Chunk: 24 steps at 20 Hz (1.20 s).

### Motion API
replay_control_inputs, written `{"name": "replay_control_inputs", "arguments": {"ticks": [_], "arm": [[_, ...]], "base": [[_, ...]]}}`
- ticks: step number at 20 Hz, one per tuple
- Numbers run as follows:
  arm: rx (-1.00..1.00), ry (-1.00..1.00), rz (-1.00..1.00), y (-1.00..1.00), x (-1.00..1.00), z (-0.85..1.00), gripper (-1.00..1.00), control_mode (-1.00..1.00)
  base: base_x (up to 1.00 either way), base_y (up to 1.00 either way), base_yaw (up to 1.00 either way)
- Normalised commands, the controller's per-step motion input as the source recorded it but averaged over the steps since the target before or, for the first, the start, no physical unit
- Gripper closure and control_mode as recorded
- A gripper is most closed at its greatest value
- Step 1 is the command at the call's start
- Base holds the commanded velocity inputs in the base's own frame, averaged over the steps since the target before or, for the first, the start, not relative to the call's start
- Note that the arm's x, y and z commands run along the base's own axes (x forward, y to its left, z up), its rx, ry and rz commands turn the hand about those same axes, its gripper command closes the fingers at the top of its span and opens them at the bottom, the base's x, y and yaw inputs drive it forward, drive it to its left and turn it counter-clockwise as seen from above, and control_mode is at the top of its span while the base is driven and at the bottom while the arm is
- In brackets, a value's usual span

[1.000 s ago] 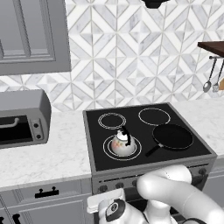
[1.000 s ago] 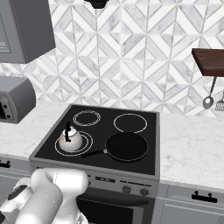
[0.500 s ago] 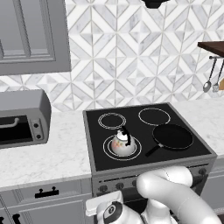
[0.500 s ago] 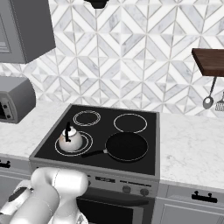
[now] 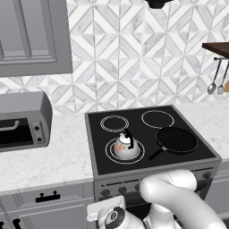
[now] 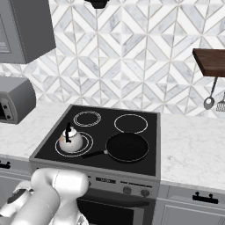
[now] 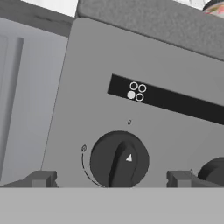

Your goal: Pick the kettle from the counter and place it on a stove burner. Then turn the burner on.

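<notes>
The kettle stands upright on the front-left stove burner, whose double white ring shows around its base. The arm bends down in front of the stove's control panel. In the hand view my gripper is open, one fingertip on each side of a dark round knob and apart from it. The knob's white pointer aims up and to the right. Above it, a small black diagram shows its lower-left dot filled. The counter flanks the cooktop.
A black frying pan sits on the front-right burner, its handle pointing toward the kettle. A grey toaster oven stands on the left counter. A second knob lies to the right. Utensils hang under a shelf.
The hand has eased slightly lower in front of the stove. Kettle and pan have stayed where they were.
</notes>
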Motion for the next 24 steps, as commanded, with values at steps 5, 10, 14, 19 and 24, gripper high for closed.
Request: {"name": "replay_control_inputs", "arguments": {"ticks": [5, 10, 14, 19, 24], "arm": [[0.01, -0.02, 0.00, -0.06, 0.00, 0.18, -1.00, -1.00], [0.00, 0.00, 0.00, -0.09, 0.01, 0.02, -1.00, -1.00], [0.00, 0.00, 0.00, -0.09, 0.13, 0.00, -1.00, -1.00], [0.00, 0.00, 0.00, -0.02, 0.17, 0.00, -1.00, -1.00], [0.00, 0.00, 0.00, 0.00, 0.05, 0.00, -1.00, -1.00]], "base": [[0.00, 0.00, 0.00], [0.00, 0.00, 0.00], [0.00, 0.00, 0.00], [0.00, 0.00, 0.00], [0.00, 0.00, 0.00]]}}
